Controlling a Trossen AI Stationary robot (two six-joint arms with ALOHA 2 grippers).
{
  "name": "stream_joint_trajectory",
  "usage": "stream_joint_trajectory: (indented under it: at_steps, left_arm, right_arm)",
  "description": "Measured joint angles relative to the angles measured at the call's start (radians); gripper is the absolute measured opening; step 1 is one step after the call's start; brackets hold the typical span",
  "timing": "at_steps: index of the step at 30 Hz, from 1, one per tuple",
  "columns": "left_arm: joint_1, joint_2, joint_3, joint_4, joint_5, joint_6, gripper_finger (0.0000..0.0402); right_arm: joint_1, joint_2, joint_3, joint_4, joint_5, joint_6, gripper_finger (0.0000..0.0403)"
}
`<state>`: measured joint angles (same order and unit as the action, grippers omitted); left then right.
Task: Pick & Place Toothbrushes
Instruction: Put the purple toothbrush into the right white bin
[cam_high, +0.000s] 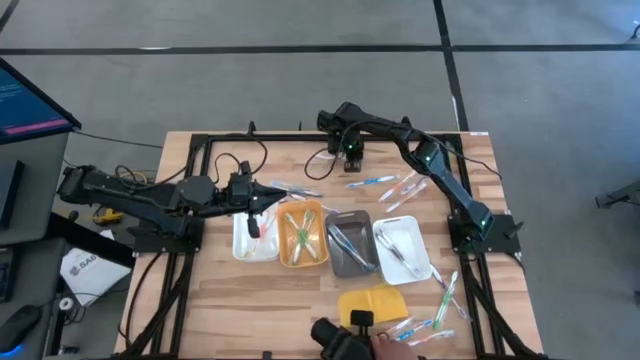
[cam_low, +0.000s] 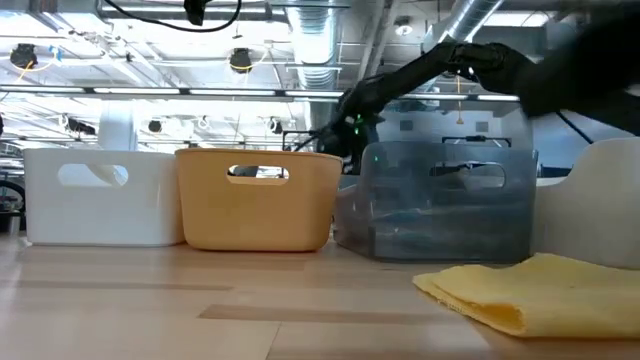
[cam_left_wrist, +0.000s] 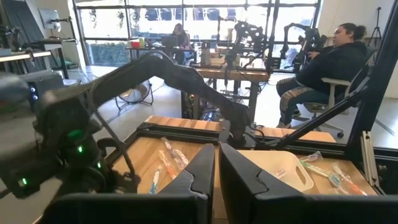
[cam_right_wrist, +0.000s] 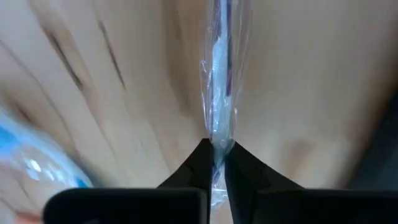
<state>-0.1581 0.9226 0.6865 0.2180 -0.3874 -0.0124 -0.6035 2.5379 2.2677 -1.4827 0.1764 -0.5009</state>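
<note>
Several toothbrushes in clear wrappers lie on the wooden table at the far right (cam_high: 400, 190) and near right (cam_high: 440, 300). More lie in the orange tray (cam_high: 303, 235), the grey tray (cam_high: 350, 243) and the right white tray (cam_high: 402, 248). My right gripper (cam_right_wrist: 216, 163) reaches to the table's far middle (cam_high: 352, 160), points down and is shut on a wrapped white and purple toothbrush (cam_right_wrist: 217, 93). My left gripper (cam_left_wrist: 216, 177) is shut, level and holds nothing; it hovers over the left white tray (cam_high: 250, 240). My right gripper pinches the white and purple toothbrush's clear wrapper (cam_right_wrist: 217, 140) between its two fingertips. The fingers come from above, pointing steeply down. The toothbrush runs straight away from the fingertips, close over the wood; whether it rests on the table I cannot tell.
A yellow pad (cam_high: 375, 300) lies near the front edge, in front of the grey tray (cam_low: 450, 200). A black device and a person's hand (cam_high: 385, 345) show at the front edge. People sit in the room beyond the table (cam_left_wrist: 323, 62).
</note>
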Motion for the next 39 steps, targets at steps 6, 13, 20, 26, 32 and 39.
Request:
stream_joint_trajectory:
  at_steps: [6, 13, 20, 26, 32, 39]
  left_arm:
    - [0.000, 0.000, 0.000, 0.000, 0.000, 0.000, 0.0017]
    - [0.000, 0.000, 0.000, -0.001, 0.000, 0.000, 0.0017]
    - [0.000, 0.000, 0.000, 0.001, 0.000, 0.000, 0.0017]
    - [-0.003, 0.000, 0.000, 0.008, 0.013, -0.003, 0.0017]
    - [-0.005, 0.000, 0.000, 0.009, 0.027, -0.003, 0.0017]
    - [-0.005, 0.000, 0.000, 0.018, 0.027, -0.003, 0.0017]
  right_arm:
    - [0.003, -0.179, -0.001, -0.015, 0.027, 0.008, 0.0009]
    - [0.038, -0.426, 0.000, -0.067, -0.005, 0.107, 0.0009]
    - [0.126, -0.587, -0.001, -0.090, -0.030, 0.380, 0.0009]
    - [0.240, -0.719, -0.042, -0.089, -0.078, 0.514, 0.0009]
    - [0.368, -0.885, -0.287, -0.089, -0.078, 0.658, 0.0009]
    - [0.514, -1.084, -0.686, -0.088, -0.071, 0.923, 0.0009]
